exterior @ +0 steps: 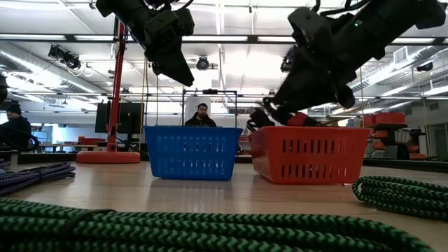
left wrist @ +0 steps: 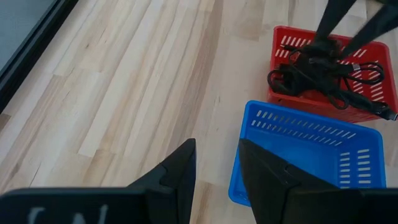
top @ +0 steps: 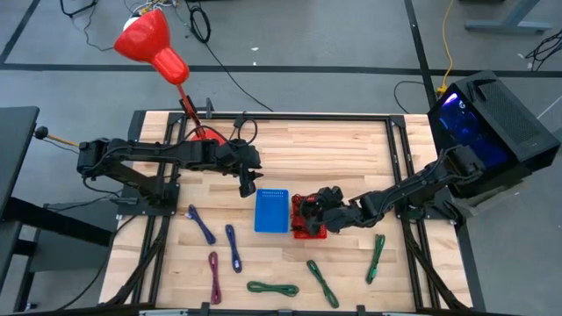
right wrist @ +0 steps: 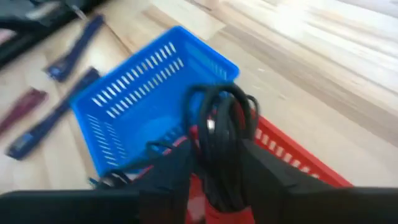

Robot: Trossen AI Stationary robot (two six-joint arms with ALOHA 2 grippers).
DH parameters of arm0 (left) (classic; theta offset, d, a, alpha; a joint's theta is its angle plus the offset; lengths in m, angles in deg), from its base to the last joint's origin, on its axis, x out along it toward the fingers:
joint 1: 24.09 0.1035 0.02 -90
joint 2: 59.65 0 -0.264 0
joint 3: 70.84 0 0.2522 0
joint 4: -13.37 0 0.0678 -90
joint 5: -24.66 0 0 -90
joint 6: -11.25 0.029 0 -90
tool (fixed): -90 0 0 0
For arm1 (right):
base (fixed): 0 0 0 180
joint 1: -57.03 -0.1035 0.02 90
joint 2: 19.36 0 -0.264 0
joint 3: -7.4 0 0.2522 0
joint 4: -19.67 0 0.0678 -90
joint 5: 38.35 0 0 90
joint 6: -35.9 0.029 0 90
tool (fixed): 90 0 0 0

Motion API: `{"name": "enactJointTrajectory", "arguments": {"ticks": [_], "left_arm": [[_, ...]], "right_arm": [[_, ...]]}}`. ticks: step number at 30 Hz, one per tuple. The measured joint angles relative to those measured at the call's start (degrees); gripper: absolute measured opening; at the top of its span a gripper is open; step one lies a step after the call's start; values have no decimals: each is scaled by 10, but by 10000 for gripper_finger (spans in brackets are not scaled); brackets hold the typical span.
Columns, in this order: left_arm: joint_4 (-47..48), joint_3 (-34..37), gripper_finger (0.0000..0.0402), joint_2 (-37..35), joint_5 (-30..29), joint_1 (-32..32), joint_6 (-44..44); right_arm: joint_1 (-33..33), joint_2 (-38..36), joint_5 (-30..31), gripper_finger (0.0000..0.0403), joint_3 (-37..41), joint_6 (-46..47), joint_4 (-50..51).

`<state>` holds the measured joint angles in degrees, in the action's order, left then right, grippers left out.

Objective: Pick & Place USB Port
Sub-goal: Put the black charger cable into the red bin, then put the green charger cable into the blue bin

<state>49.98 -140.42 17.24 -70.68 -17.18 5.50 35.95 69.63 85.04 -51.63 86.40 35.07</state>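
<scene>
Right wrist view: black coiled USB cable (right wrist: pixel 221 134) between right gripper (right wrist: pixel 214 171) fingers, over red plastic basket (right wrist: pixel 292 155), near table (top: pixel 351 145) middle; grip cannot tell. Left gripper (left wrist: pixel 214 162) parted, empty. Several coloured cables (top: pixel 233 247) remaining along front edge.

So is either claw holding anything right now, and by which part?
Left claw is open and empty. A black cable sits between the right claw's fingers over the red basket; whether it's gripped cannot be told.
</scene>
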Motion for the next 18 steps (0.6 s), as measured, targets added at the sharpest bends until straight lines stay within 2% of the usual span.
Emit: {"name": "enactJointTrajectory", "arguments": {"ticks": [6,13,18], "left_arm": [[-1,0,126,0,0,0,-1],[0,0,126,0,0,0,-11],[0,0,126,0,0,0,-12]], "right_arm": [[0,0,-8,161,8,-42,-67],[14,-9,30,153,8,-102,-67],[25,-46,39,144,8,-161,-66]]}}
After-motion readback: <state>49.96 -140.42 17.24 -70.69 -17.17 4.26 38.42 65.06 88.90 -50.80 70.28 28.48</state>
